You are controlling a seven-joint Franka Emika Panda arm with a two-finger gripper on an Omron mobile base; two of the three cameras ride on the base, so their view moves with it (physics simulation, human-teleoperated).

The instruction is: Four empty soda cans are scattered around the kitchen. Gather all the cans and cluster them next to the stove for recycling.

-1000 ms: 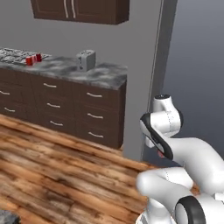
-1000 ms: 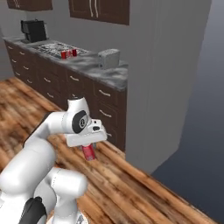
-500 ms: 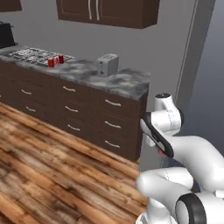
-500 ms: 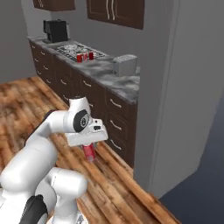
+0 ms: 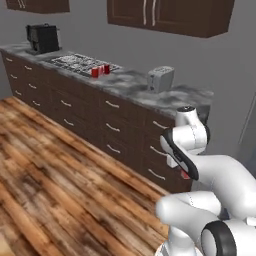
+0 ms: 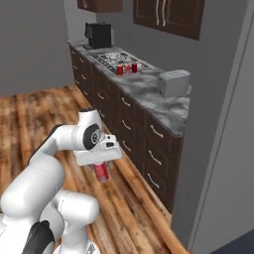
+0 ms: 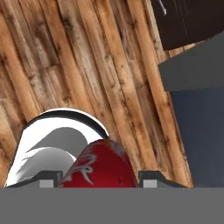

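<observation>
Gripper [image 6: 101, 168] closed on 1 red can [image 6: 101, 171], hanging below the hand over the wood floor [image 5: 55, 175]; fingers [image 7: 49, 179] pinch both sides. 3 cans [image 5: 99, 71] stand on the counter [image 5: 130, 85] at the stove's [image 5: 80, 62] right edge, toaster [image 5: 160, 79] further right, coffee maker [image 5: 42, 38] left. Vs 0.5 s ago: whole view shifted, base moved; grip unchanged.

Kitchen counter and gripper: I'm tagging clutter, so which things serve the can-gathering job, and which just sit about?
Job:
held soda can
gripper
cans by the stove
stove

Just about:
toaster
coffee machine
</observation>
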